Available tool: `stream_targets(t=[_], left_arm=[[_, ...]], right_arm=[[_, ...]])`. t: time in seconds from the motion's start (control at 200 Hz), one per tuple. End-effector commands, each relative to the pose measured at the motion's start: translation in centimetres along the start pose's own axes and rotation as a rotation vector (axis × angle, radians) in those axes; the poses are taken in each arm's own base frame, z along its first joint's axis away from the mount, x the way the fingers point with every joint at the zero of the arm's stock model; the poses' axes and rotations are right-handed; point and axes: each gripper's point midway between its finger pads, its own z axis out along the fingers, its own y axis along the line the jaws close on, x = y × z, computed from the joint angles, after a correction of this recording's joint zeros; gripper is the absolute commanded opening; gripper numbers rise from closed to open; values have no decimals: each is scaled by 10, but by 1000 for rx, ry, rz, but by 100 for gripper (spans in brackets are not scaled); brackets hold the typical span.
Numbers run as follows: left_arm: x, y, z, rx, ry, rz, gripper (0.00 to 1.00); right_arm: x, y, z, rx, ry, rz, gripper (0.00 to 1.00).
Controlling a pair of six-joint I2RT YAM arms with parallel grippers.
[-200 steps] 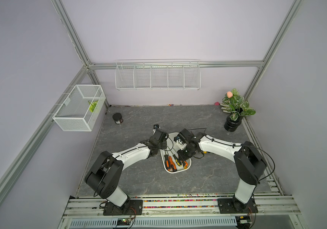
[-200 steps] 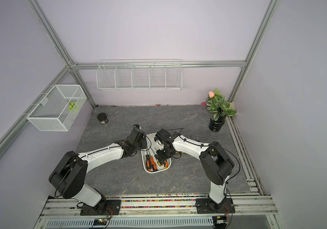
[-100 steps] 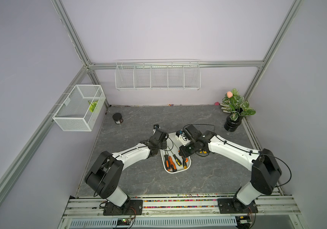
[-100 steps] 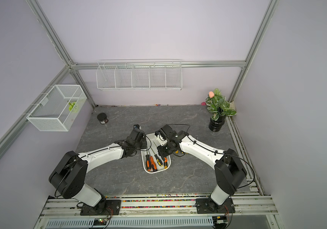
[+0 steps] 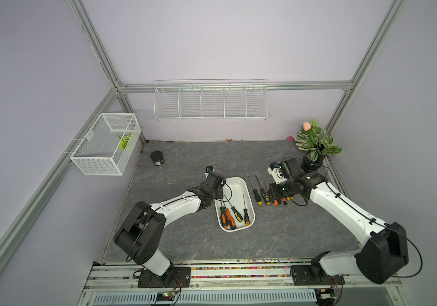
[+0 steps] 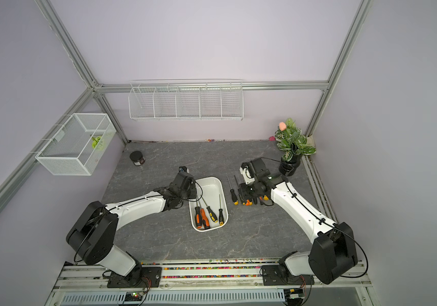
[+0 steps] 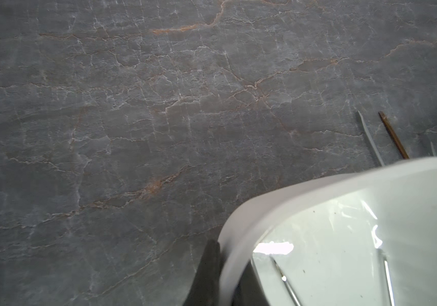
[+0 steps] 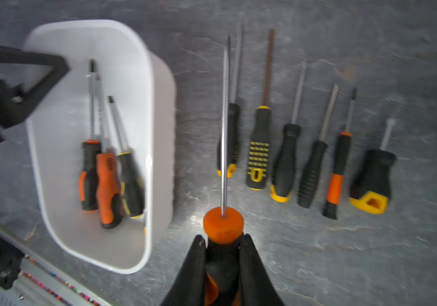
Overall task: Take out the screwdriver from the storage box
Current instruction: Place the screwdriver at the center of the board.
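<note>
The white storage box (image 5: pixel 236 185) (image 6: pixel 210 185) lies mid-table with several orange-and-black and yellow-and-black screwdrivers (image 5: pixel 228 217) at its near end. My left gripper (image 5: pixel 218 195) is shut on the box's left rim (image 7: pixel 318 182), one dark finger (image 7: pixel 206 270) outside the wall. My right gripper (image 8: pixel 222 242) is shut on the black handle of a screwdriver (image 8: pixel 223 220) with an orange collar. Its long shaft points away from the gripper. It hangs to the right of the box (image 8: pixel 92 39), over the near end of a row of tools. In both top views the right gripper (image 5: pixel 274 193) (image 6: pixel 246 194) is over that row.
Several screwdrivers (image 8: pixel 258 148) (image 5: pixel 257 197) lie side by side on the grey table right of the box. A black jar (image 5: pixel 157 158) stands back left and a potted plant (image 5: pixel 314 144) back right. A wire basket (image 5: pixel 106 144) and a wire rack (image 5: pixel 210 102) hang on the walls.
The right arm has swung from over the box out to the right, carrying the screwdriver to the row on the table. The left arm has stayed on the box rim.
</note>
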Motion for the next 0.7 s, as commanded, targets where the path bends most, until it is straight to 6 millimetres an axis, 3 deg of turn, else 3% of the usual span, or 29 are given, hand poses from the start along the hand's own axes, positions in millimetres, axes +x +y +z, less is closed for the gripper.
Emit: stream_targets(t=[0.0,0.355,0.695], left_arm=[[3,-3,4,7,-5,24,0],[1,-6,3,25,-16,29,0],[-4,-12,2,50,-23,18,0]], right_arm=[[6,-41,-2,106,4,26,0],[7,-137,3,199,-17,269,0],[19,-174,15,231,-10,387,0]])
